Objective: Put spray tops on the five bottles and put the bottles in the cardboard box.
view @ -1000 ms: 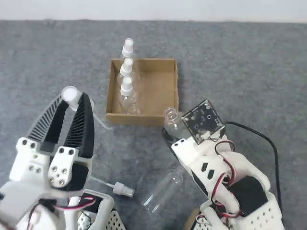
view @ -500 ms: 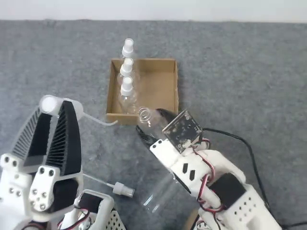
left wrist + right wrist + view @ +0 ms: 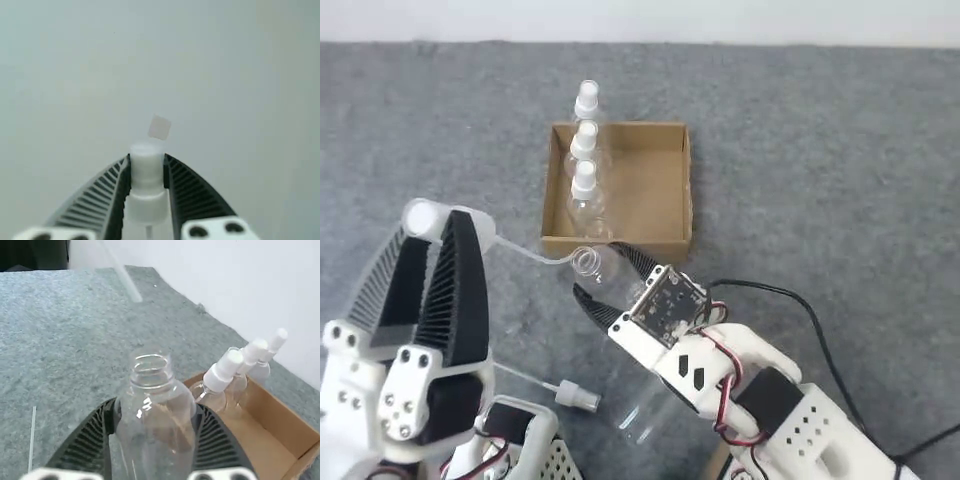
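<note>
1. The surface (image 3: 840, 150) is grey, carpet-like cloth that covers the whole table.
2. Nearest, by the arm bases, the lying bottle (image 3: 655, 400) rests on its side without a top. Its long axis runs diagonally and the right arm partly hides it, so I cannot tell which end is the mouth.
3. Just beside it lies the loose top (image 3: 578, 396), flat on the cloth. Its thin tube points away from that bottle, toward the left arm.
4. The left gripper (image 3: 435, 225) is raised above the cloth and pinches the held top (image 3: 146, 185) by its white head. The dip tube (image 3: 525, 252) reaches sideways toward the right arm, and its tip ends just beside the held bottle's mouth. I cannot tell whether they touch.
5. The right gripper (image 3: 600, 270) clamps the held bottle (image 3: 152, 410) around its body, close in front of the box. The bottle stands roughly upright with its open mouth up.
6. The box (image 3: 650, 190) lies open side up.
7. Three capped bottles stand upright in a row along its left wall: (image 3: 583, 185), (image 3: 585, 140) and (image 3: 587, 100). I cannot tell whether the farthest stands inside.
8. That makes five bottles and five tops, three of them fitted.
9. A plain white wall (image 3: 720, 20) edges the far side.
</note>
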Robot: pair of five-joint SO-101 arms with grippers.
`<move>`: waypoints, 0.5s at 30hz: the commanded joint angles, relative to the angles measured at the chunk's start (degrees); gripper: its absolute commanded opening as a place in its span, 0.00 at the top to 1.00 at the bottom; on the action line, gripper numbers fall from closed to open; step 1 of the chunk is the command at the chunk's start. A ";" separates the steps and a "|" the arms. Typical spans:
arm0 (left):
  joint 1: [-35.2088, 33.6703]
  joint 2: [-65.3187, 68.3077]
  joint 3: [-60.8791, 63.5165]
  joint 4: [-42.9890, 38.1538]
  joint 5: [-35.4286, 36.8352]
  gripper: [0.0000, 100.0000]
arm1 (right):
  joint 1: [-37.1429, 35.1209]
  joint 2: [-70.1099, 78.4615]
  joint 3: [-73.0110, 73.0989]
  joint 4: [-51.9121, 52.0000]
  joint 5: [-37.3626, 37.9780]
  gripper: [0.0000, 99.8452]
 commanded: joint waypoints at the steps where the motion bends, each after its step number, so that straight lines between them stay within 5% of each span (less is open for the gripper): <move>1: 0.00 -0.09 0.92 -1.67 0.79 0.99 | -0.57 -1.54 -0.62 -3.12 1.05 0.99; 15: -0.09 -0.09 4.97 -1.67 0.79 0.99 | -0.57 -1.54 -0.62 -3.21 0.70 0.99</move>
